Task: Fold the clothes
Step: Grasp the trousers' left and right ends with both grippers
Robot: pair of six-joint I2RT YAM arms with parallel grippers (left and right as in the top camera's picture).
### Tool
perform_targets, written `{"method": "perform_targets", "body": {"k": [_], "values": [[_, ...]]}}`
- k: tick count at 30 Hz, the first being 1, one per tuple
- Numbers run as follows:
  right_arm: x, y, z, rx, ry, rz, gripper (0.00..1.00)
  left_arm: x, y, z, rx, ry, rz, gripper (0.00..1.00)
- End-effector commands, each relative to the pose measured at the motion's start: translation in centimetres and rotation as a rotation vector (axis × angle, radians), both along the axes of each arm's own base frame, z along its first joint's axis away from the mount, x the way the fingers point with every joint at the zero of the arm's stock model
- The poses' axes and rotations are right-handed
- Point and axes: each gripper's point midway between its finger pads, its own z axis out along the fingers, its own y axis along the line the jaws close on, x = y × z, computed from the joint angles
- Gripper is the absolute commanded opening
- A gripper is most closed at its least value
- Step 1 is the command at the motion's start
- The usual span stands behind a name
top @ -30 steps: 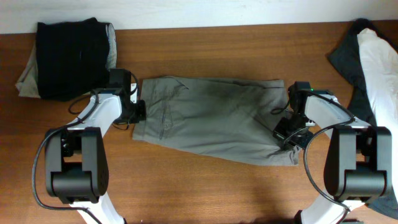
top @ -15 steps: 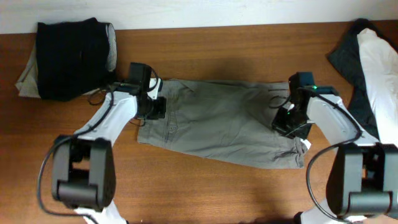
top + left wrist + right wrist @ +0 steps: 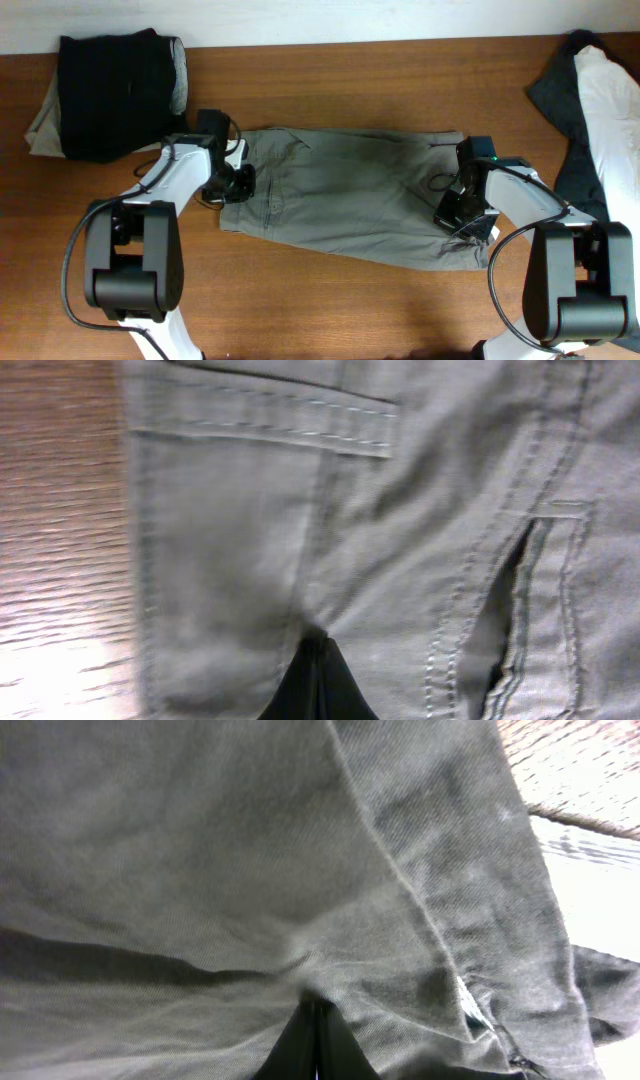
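Grey-green trousers (image 3: 350,195) lie folded lengthwise across the middle of the wooden table. My left gripper (image 3: 236,182) rests shut on the trousers' waistband end; the left wrist view shows its closed fingertips (image 3: 318,650) resting on the cloth (image 3: 400,510) beside a back pocket. My right gripper (image 3: 458,215) rests shut on the leg end; the right wrist view shows its closed fingertips (image 3: 316,1010) pressing on the wrinkled fabric (image 3: 250,850).
A folded stack with a black garment (image 3: 110,90) on top lies at the back left. A pile of dark and white clothes (image 3: 595,100) lies at the right edge. Bare wood (image 3: 330,300) runs along the front of the table.
Both grippers rose toward the back half a second ago and have since come down toward the front. The trousers shifted slightly with them.
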Motion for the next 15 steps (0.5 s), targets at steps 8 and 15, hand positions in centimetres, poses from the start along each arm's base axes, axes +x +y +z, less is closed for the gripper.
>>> {"method": "perform_targets", "body": {"k": [8,15], "values": [[-0.7,-3.1,0.9,-0.196,0.043,-0.115,0.04,-0.5,6.7,-1.6,0.078,0.066,0.207,0.01],[3.4,-4.2,9.9,-0.259,-0.01,-0.08,0.07,2.4,7.1,4.6,0.043,-0.145,0.219,0.63]]}}
